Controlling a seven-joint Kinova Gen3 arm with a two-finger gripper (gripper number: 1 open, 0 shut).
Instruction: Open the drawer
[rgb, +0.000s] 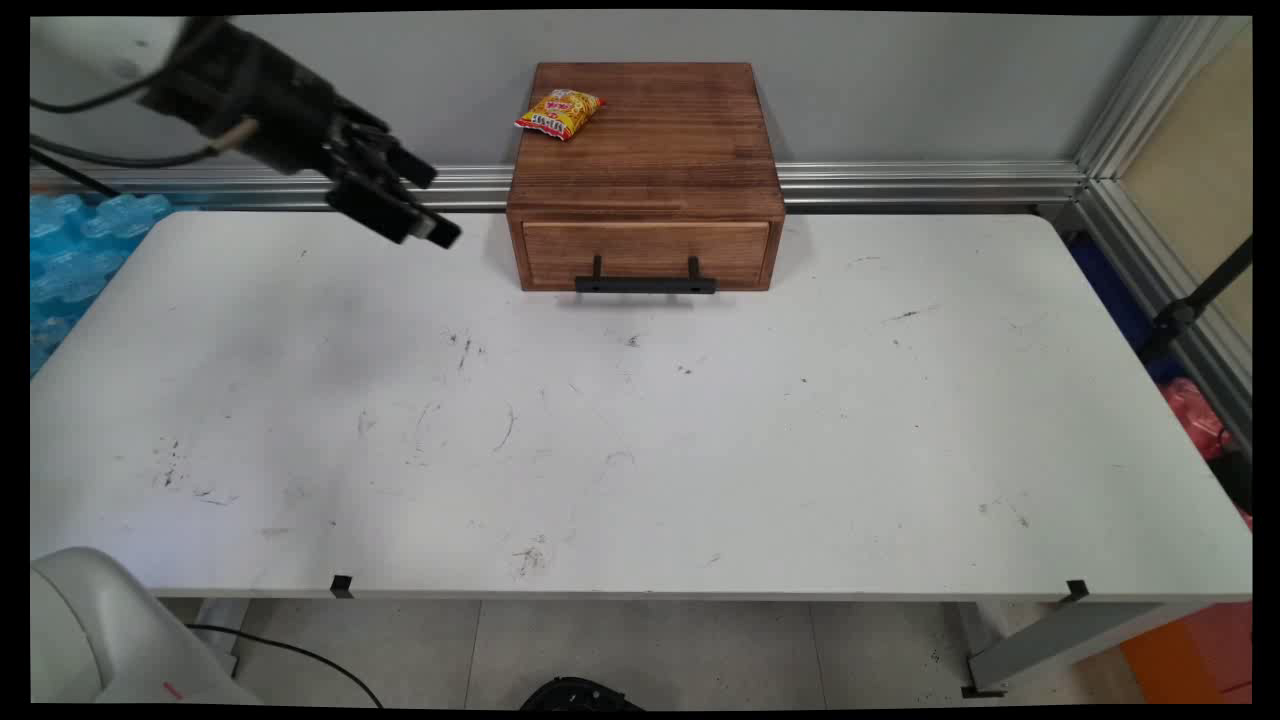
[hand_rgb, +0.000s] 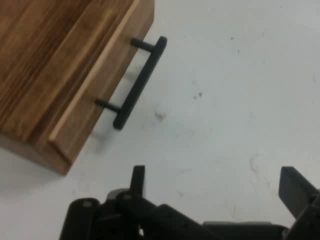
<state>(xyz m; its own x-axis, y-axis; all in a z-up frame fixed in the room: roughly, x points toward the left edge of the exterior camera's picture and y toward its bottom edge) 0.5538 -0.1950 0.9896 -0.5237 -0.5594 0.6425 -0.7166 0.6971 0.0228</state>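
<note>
My black gripper (rgb: 432, 205) hangs open in the air over the table's far left part, to the left of a brown wooden drawer box (rgb: 645, 150), and holds nothing. The box stands at the back middle of the white table (rgb: 640, 450) with its drawer shut and a black bar handle (rgb: 645, 285) on its front. On the box's top, near its back left corner, lies a yellow and red snack packet (rgb: 560, 112). In the hand view the gripper (hand_rgb: 215, 187) has its fingers wide apart above bare table, with the box (hand_rgb: 60, 65) and its handle (hand_rgb: 140, 82) at the upper left.
Blue bubble wrap (rgb: 70, 250) lies off the table's left edge. An aluminium rail (rgb: 930, 182) runs along the wall behind the table. A red bundle (rgb: 1195, 415) sits low beyond the right edge.
</note>
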